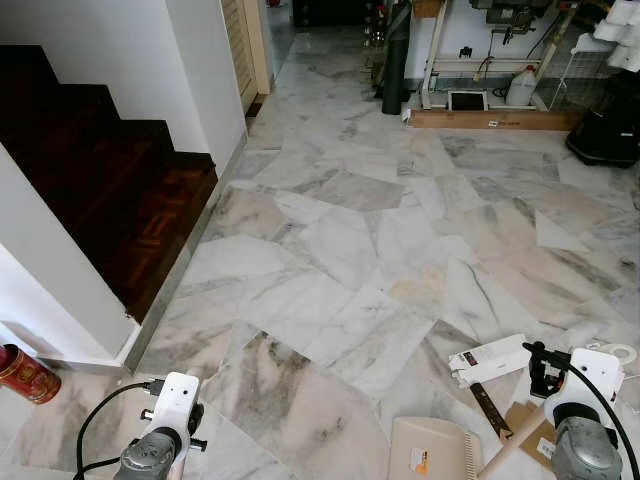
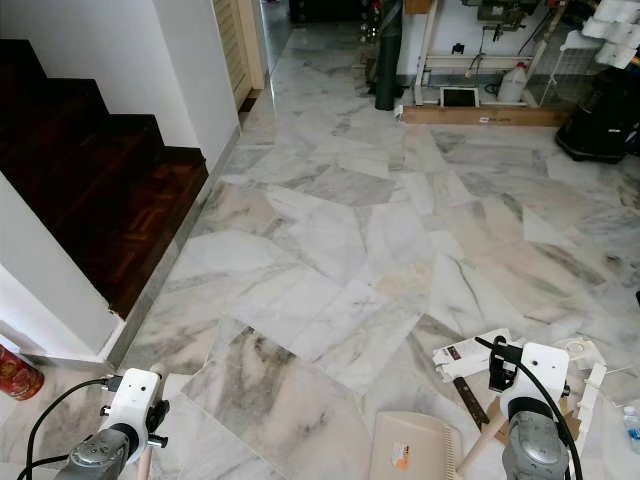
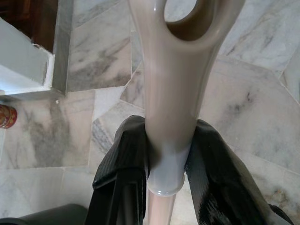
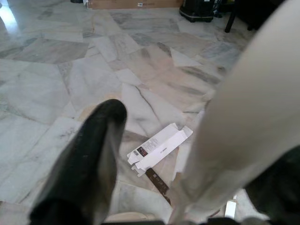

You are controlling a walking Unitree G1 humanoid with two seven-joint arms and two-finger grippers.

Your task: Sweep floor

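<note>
Much bare marble floor (image 1: 340, 250) beside stairs (image 1: 110, 190).

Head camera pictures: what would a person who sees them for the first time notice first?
Probably the wide marble floor, with the dark wooden stairs rising on the robot's left. Next, the litter near the right arm: a flattened white carton lying beside a beige dustpan. In the left wrist view, the left gripper has its fingers closed around a beige handle.
</note>
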